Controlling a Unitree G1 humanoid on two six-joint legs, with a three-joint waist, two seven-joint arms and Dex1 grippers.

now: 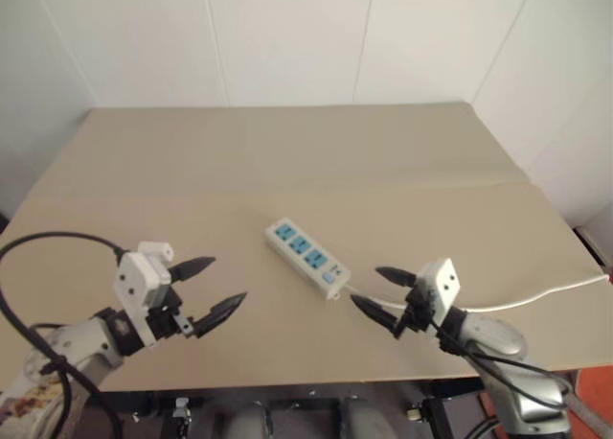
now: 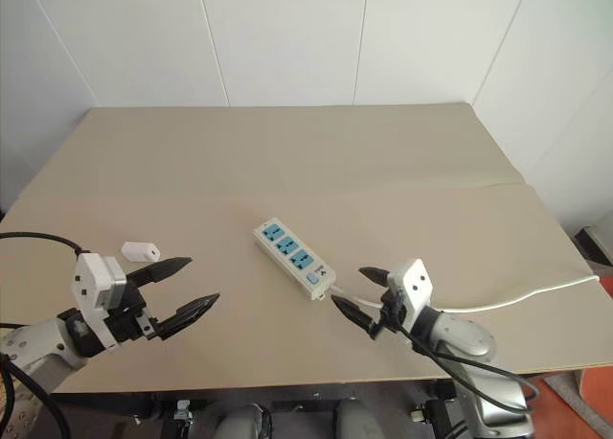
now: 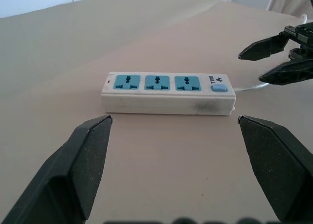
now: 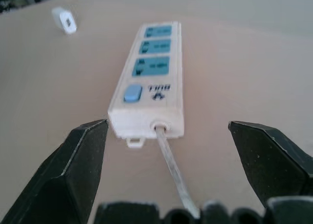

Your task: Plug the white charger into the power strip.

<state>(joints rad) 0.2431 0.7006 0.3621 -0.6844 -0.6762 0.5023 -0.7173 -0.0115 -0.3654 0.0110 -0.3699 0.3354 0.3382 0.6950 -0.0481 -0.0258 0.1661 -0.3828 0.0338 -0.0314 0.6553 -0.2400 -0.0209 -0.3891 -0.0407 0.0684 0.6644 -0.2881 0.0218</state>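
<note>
The power strip [image 1: 305,257] lies flat near the table's middle, its three blue sockets facing up and a blue switch [image 4: 132,93] at its near end. The white charger [image 2: 140,252] lies on the table to the strip's left, just beyond my left gripper [image 2: 203,280], which is open and holds nothing. My right gripper [image 1: 366,286] hovers open and holds nothing just short of the strip's switch end, where the cord [image 4: 168,158] leaves it. In the right wrist view the charger [image 4: 63,19] shows well to the left of the strip's far end.
The strip's white cord [image 1: 536,293] runs right across the tan table [image 1: 287,161] and off its right edge. White walls stand behind and to the right of the table. The table's front edge lies just below both grippers.
</note>
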